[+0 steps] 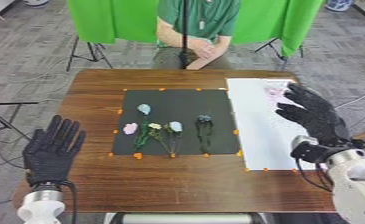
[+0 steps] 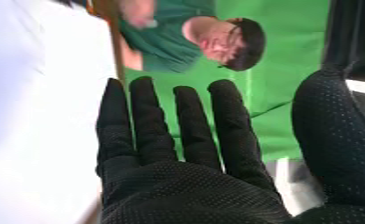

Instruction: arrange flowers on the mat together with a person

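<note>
Right hand (image 1: 319, 118) near pink flowers (image 1: 275, 92)
Fingers straight, apart over the white sheet (image 1: 269, 135), likely for picking (the dark mat (image 1: 180, 100) presumably their goal).

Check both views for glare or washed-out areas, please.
Right wrist view: strong glare, the white sheet blown out almost blank, while the right hand keeps its dotted glove texture. Head view: lighting fairly even, sheet bright but the pink item on it discernible, flowers clear against the dark mat.
</note>
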